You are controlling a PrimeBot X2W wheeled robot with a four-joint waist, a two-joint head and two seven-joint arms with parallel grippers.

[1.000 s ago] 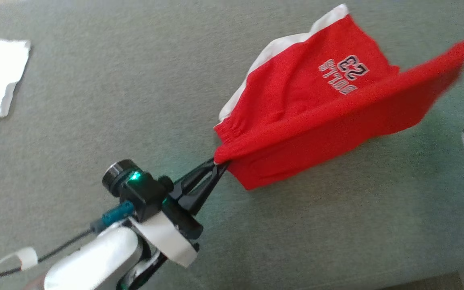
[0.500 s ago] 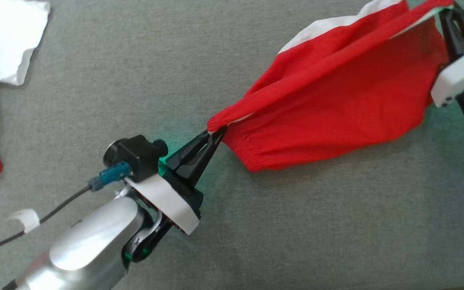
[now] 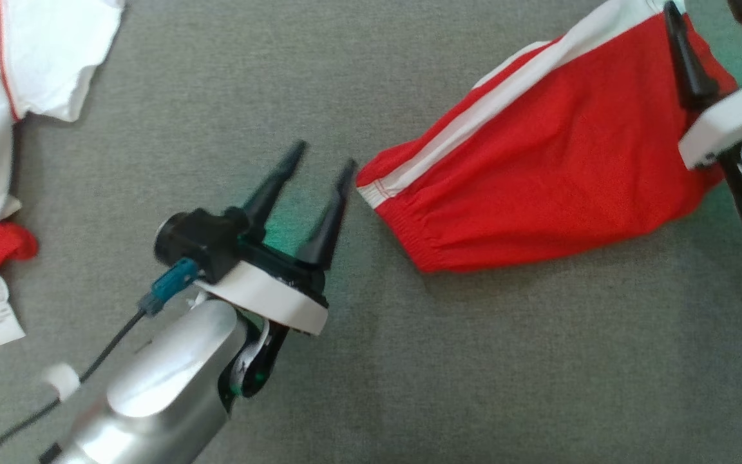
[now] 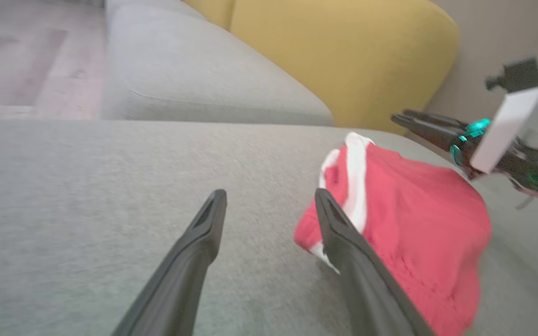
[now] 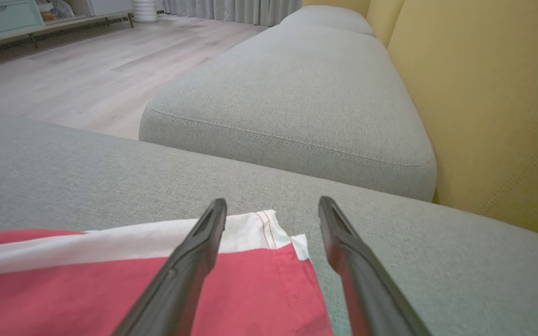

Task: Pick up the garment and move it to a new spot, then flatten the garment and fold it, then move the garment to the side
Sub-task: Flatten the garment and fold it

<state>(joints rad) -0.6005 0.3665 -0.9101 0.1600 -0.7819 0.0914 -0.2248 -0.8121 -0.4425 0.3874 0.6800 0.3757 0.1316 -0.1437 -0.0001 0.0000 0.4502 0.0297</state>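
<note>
Treat the garment (image 3: pixel 538 193) as light, limp knit cloth: expect sag, creasing and bunching on any lift, no stiffness, no fragility, some drag against the cushion (image 3: pixel 409 386). Find it laid out on the grey cushion, mostly flat, red with a white side stripe, gathered end toward the left gripper (image 3: pixel 324 154), hemmed end under the right gripper (image 5: pixel 272 201). Take hold at edges and corners, where seam and gathering give thicker material to pinch; favour two corners of one end, one per gripper, for an even lift without twist. Avoid a pinch mid-panel, likely to pull up a single layer and wrinkle the rest. Read the left gripper as spread wide and empty, one fingertip just beside the gathered corner, seemingly short of the cloth. Read the right gripper as likewise spread wide and empty, one finger over the hem corner, the other over bare cushion; contact with the cloth not determinable. Leave the other clothes (image 3: pixel 42 64) at the far left alone.
</note>
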